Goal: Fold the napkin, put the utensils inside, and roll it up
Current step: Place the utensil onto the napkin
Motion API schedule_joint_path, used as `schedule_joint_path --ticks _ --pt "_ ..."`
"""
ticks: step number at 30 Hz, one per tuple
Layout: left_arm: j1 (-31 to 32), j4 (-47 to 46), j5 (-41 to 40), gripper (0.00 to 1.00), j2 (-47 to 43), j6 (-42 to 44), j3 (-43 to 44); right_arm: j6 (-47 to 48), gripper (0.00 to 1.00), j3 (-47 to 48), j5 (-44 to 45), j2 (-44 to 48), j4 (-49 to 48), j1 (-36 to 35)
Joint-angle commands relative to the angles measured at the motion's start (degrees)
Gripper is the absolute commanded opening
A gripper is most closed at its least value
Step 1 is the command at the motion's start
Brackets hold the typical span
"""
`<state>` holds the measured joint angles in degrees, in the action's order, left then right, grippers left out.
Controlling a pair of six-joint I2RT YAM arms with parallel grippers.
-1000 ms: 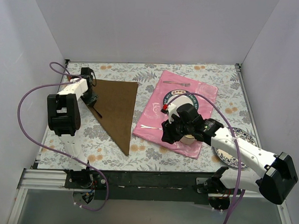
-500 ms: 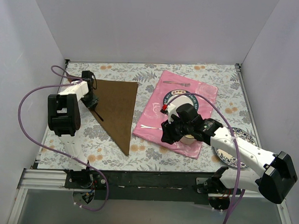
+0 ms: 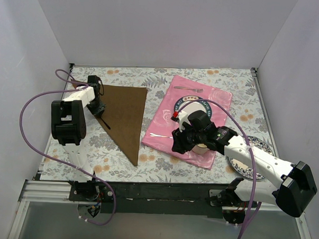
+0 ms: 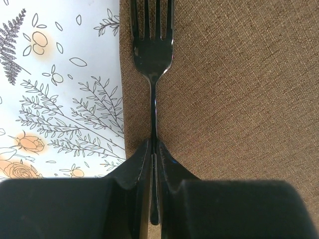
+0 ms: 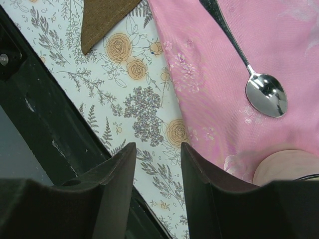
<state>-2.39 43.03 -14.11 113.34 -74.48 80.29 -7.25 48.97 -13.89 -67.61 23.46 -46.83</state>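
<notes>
The dark brown napkin (image 3: 125,115) lies folded in a triangle on the floral table. My left gripper (image 3: 99,111) is shut on the handle of a fork (image 3: 105,122) at the napkin's left edge. In the left wrist view the fork (image 4: 152,55) points away from the gripper (image 4: 153,149), its head just on the napkin (image 4: 229,89). My right gripper (image 3: 178,144) is open and empty over the near edge of the pink mat (image 3: 213,95). A spoon (image 3: 161,135) lies on the mat; it shows in the right wrist view (image 5: 264,92), beyond the gripper (image 5: 158,154).
A second fork (image 3: 188,88) lies at the pink mat's far edge. A blue-rimmed plate (image 3: 194,106) sits on the mat, partly under my right arm. Another plate (image 3: 253,155) is at the right. A beige round object (image 5: 284,167) sits by the spoon. The black table edge (image 5: 35,114) is close.
My left gripper, holding the fork, has shifted slightly nearer along the napkin's left edge. The right arm has barely moved.
</notes>
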Motion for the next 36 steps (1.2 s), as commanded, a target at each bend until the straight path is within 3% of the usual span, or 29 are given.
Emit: schedule_joint_path --ticks 1,19,26,27,29,32,33,36 --pt "0.7 -0.7 0.4 0.00 -3.0 1.6 -0.4 0.0 0.50 1.4 -1.0 -0.1 -2.0 0.3" --pt "1.4 -0.7 -2.1 0.01 -3.1 2.1 -0.3 -0.2 0.50 1.3 -1.2 -0.6 -2.0 0.3" --pt "1.4 -0.3 -4.2 0.48 -7.1 4.0 0.9 -0.3 0.50 1.5 -1.7 -1.0 -2.1 0.3" --pt "1.4 -0.8 -4.2 0.62 -8.0 4.3 1.2 -0.3 0.50 1.6 -1.6 -1.0 -2.0 0.4" --pt "1.3 -1.8 -4.8 0.70 -11.1 5.3 2.1 -0.4 0.50 1.5 -1.5 -1.1 -2.0 0.4" --pt "-1.5 -5.8 -4.4 0.73 -12.2 7.6 3.4 -0.7 0.50 1.7 -1.6 -1.6 -2.3 0.3" --pt "-3.0 -9.2 -0.6 0.73 -11.7 7.8 3.4 -0.8 0.50 1.7 -1.8 -1.9 -2.4 0.3" --pt "-8.2 -20.4 7.1 0.65 -9.6 7.9 0.8 -1.3 0.50 2.0 -2.5 -2.9 -3.3 0.3"
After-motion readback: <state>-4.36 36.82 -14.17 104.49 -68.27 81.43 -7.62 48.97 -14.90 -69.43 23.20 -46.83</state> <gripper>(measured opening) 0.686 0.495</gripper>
